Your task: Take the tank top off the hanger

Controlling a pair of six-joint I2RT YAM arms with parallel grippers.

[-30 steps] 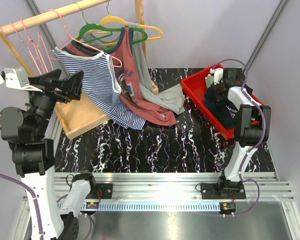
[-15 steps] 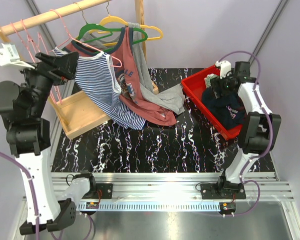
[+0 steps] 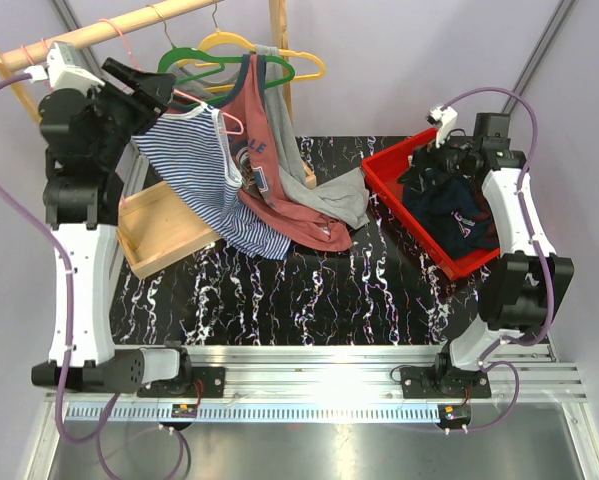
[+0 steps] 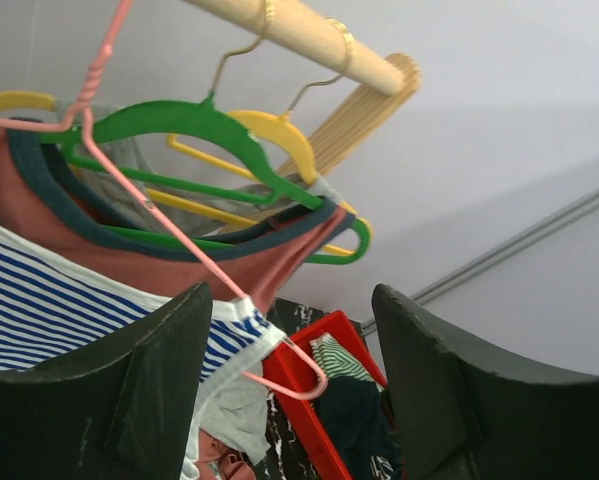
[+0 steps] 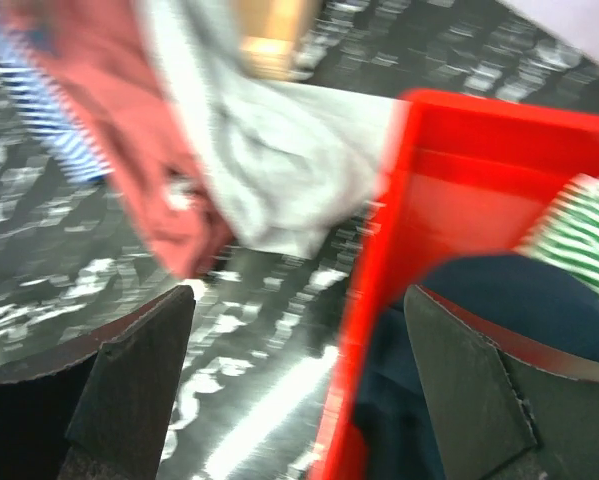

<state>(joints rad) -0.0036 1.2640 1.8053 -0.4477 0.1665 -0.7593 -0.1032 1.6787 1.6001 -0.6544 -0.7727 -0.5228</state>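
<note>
- Top cam: left arm's swung up; left gripper [image 3: 154, 88] beside the pink hanger [image 3: 201, 103] holding the striped tank top [image 3: 194, 165].
- Left wrist: fingers [image 4: 149, 395] wide, hanger tip between them.
- Right wrist: blurry, right gripper [image 5: 297, 300] wide over red bin [image 5: 459, 180].

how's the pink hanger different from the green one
The pink hanger is thin wire; the green hanger is thicker, broader plastic. The pink hanger carries the blue-striped tank top, the green hanger the red tank top. Both hang by hooks from the wooden rod.
</note>
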